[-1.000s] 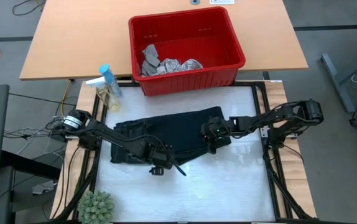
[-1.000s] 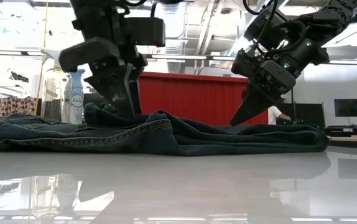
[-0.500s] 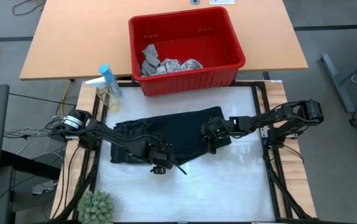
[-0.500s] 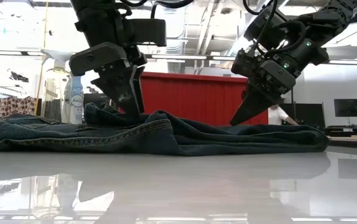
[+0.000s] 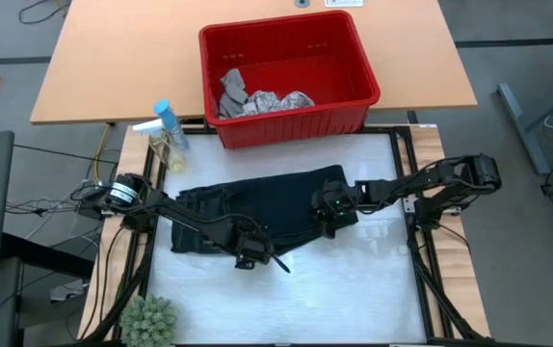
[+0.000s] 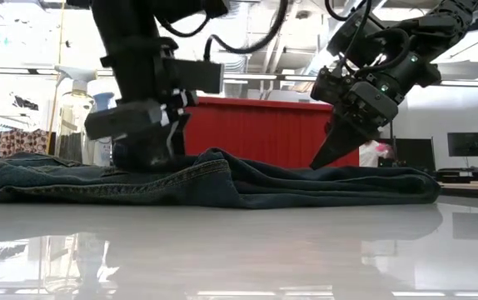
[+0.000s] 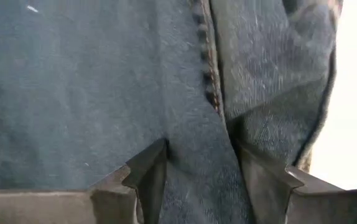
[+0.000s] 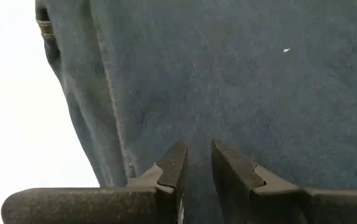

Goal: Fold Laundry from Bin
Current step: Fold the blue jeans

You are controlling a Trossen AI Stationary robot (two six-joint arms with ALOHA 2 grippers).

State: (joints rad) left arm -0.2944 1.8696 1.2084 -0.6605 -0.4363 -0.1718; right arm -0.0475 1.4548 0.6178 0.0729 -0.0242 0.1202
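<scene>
Denim filled both wrist cameras when I looked: dark navy trousers (image 5: 257, 214) lay spread flat across the middle of the white table (image 5: 354, 299), legs running off toward the right side. Nearest to me, at the table's front left corner, sat a small green plant (image 5: 148, 320).

My left gripper (image 5: 248, 256) was down on the near edge of the trousers. From its wrist camera I saw its two fingers (image 7: 146, 177) spread apart, pressed into the cloth with a stitched seam running between them; they straddled the fabric but had not pinched it. In the low camera that gripper (image 6: 143, 154) sat right on a raised fold of the jeans.

My right gripper (image 5: 327, 224) was on the right end of the trousers, a little farther back. Its fingers (image 8: 173, 167) stood nearly together with only a narrow gap, tips touching the denim. I could not tell whether any cloth was caught between them. In the low camera it (image 6: 318, 158) pointed steeply down at the cloth.

Beyond the trousers, just off the table's far left corner, stood spray bottles (image 5: 166, 130). Farthest back, the red bin (image 5: 354, 53) rested on a wooden table (image 5: 113, 58), holding a crumpled grey cloth (image 5: 231, 87) and a white patterned cloth (image 5: 278, 100).
</scene>
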